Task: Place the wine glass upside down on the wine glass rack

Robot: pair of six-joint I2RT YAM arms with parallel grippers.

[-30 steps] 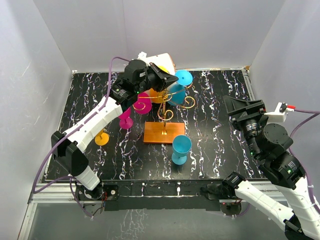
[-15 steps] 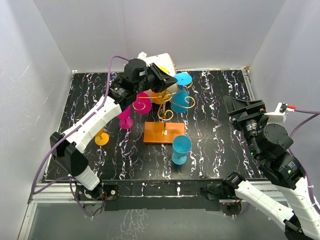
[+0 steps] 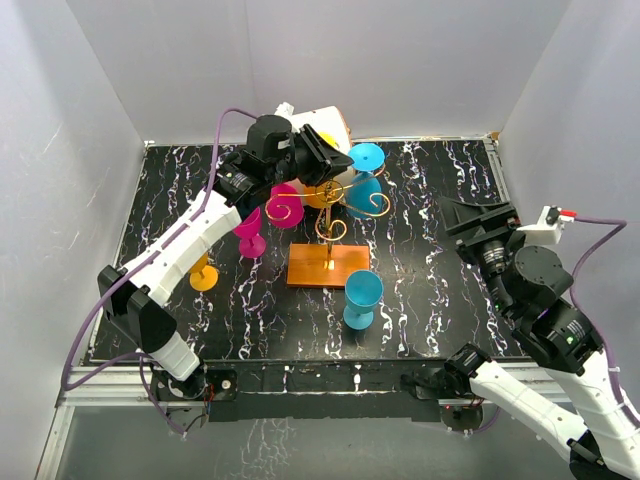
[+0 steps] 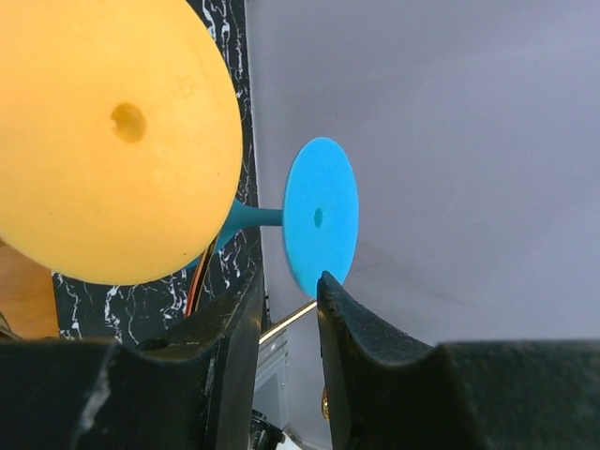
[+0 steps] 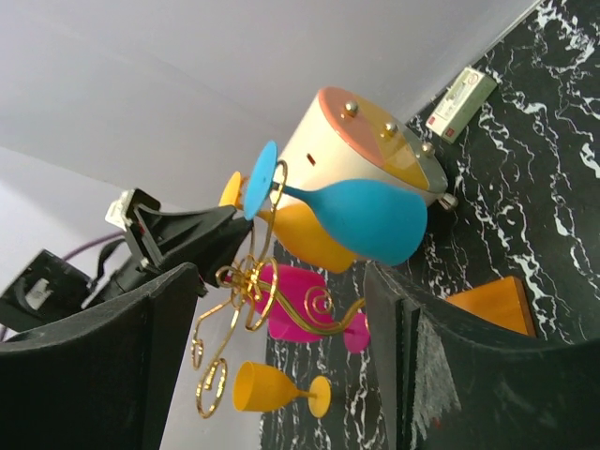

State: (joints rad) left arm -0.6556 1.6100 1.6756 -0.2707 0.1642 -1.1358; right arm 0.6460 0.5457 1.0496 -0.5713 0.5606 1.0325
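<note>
hanging inverted, blue wine glass (image 3: 360, 192) sits w/ foot caught on rack (image 3: 328, 267) scroll; l gripper (image 4: 290, 278) barely parted, empty; r gripper (image 5: 279, 281) wide open.

Right gripper (image 5: 277, 281): fingers spread wide, framing rack (image 5: 246, 305). Blue glass (image 5: 361, 220) hangs upside down on rack. Orange glass (image 5: 305, 242) sits behind it, foot just beside left gripper (image 5: 183, 234). Pink glass (image 5: 298, 317) is also at rack. White box (image 5: 347, 131) lies beyond.
</note>
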